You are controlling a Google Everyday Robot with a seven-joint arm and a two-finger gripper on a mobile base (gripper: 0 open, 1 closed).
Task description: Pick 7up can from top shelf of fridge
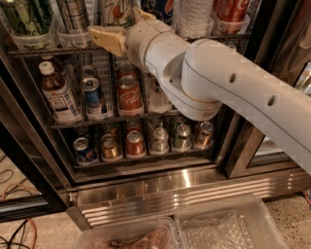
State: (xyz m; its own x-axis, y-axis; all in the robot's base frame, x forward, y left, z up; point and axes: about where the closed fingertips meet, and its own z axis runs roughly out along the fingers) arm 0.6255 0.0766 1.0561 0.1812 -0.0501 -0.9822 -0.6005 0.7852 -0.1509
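The 7up can (116,10), white with green and red-orange marks, stands in a clear holder on the top shelf (43,50) of the fridge (170,187). My gripper (115,22) reaches in from the right on a thick white arm, level with the can's lower part. One tan finger (108,39) lies in front of and left of the can, the other (143,14) shows at its right. The jaws stand apart around the can. The can's top is out of view.
On the top shelf there is a dark green can (24,14) and a silver striped can (73,14) to the left, a clear bottle (194,14) and a red can (233,9) to the right. Lower racks hold cans and bottles. Clear plastic bins (228,226) sit on the floor.
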